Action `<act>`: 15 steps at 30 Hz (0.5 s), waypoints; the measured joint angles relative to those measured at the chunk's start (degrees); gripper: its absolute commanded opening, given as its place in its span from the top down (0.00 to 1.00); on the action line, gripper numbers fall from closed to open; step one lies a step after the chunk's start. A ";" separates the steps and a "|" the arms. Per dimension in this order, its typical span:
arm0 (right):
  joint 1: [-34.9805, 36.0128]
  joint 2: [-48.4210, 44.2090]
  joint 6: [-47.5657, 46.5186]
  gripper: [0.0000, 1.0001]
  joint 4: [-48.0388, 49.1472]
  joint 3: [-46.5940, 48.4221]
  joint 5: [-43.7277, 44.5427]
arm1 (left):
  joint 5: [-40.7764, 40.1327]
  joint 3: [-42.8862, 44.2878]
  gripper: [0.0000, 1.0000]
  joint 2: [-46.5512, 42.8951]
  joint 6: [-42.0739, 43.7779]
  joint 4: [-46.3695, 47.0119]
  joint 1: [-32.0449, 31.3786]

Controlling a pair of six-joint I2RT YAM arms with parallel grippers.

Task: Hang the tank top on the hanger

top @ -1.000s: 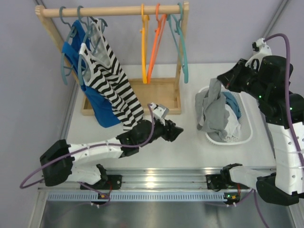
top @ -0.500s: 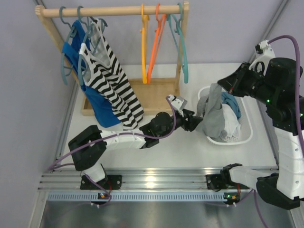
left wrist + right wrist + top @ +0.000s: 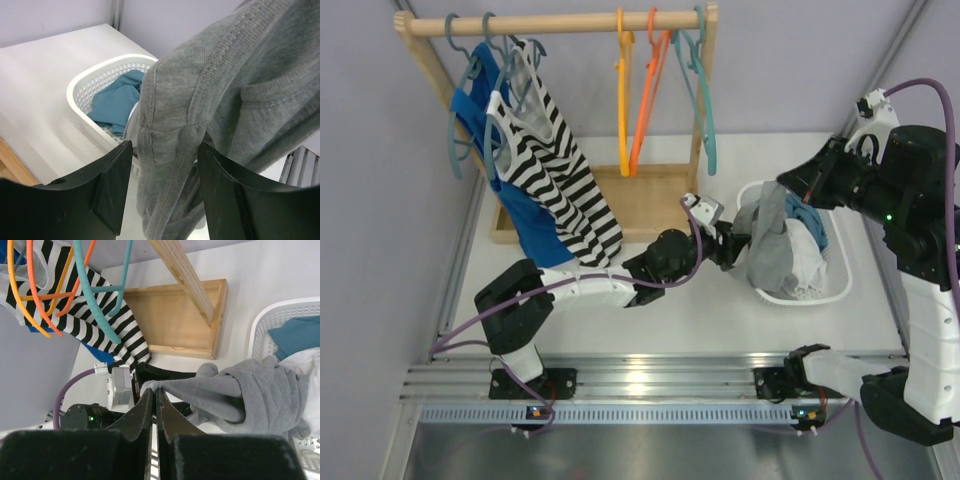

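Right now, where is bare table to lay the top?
Bare table: the near strip between basket and rail, and the far patch behind the basket. Crowded: between rack base and basket, where the left gripper straddles the hanging tank top.

The rack (image 3: 555, 22) stands at the far left of the table (image 3: 720, 305), and the hanger (image 3: 623, 95) hangs from its rail right of the middle, with two clothed hangers (image 3: 535, 130) farther left. The basket (image 3: 802, 298) sits on the table right of the rack's base (other clothes (image 3: 810, 218) lie inside). The tank top (image 3: 767, 250) hangs from the right claw (image 3: 785, 179) over the basket's left rim, the left claw (image 3: 737, 245) just beside it on its left
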 measured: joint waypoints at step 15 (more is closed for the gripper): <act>0.00 0.00 -0.04 1.00 0.00 0.00 -0.52 | -0.55 -0.09 1.00 -2.49 2.56 -5.46 0.00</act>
